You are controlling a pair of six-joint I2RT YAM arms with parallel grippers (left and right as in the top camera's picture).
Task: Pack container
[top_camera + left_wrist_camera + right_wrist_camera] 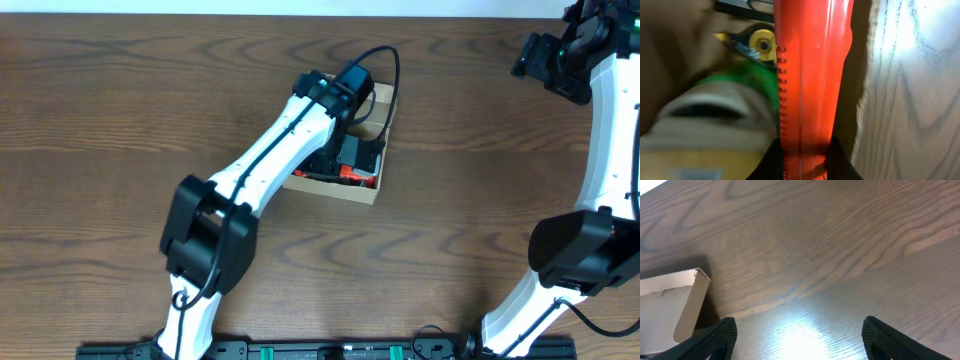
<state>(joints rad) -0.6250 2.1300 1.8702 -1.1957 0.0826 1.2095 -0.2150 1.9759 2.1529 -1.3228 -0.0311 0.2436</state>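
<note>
Left pincer [805,160] grips orange utility knife inside cardboard box [383,98], mid-table [120,100]. Right pincer [797,330] open, well apart. Best: lay knife flat w/o snagging box wall, then release.

A dark brown wooden table [100,120] with a bold, wavy grain fills nearly everything seen from above, the grain running from side to side. Light from overhead strikes its smooth top and leaves a bright white patch of glare [805,335], washing the wood pale there. Along the near edge lies a black rail [330,350] with small green marks. Past one far edge shows a sliver of plain white [652,186]; what it is I cannot tell.
</note>
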